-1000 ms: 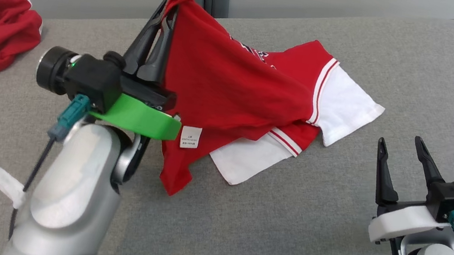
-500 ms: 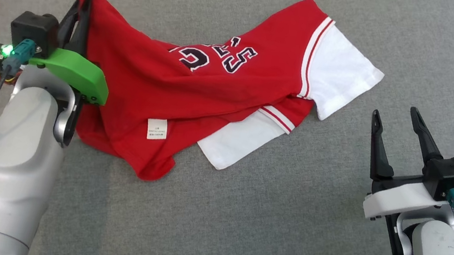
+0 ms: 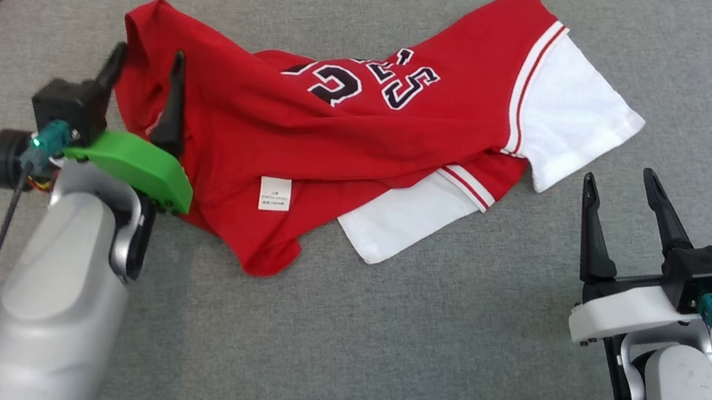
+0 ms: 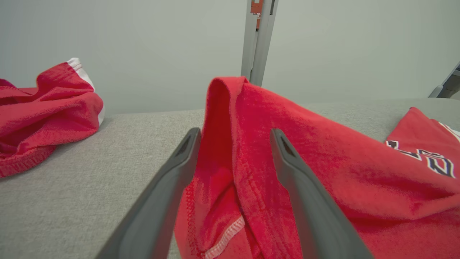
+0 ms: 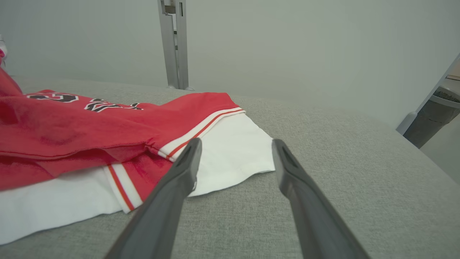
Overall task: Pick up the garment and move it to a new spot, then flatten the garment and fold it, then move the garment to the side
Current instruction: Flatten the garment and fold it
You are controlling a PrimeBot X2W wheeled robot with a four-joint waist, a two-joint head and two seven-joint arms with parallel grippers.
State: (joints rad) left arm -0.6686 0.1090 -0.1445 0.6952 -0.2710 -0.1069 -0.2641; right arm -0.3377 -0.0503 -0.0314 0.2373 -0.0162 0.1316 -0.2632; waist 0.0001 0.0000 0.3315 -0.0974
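Left jaws apart astride rumpled red-and-white garment [image 3: 335,147]

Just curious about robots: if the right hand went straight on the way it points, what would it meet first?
Probably the white sleeve of the red jersey, lying just ahead of the open right hand, though its height is unclear.

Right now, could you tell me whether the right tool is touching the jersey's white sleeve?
Apart. In the head view, a strip of bare grey surface separates the open right tool from the white sleeve.
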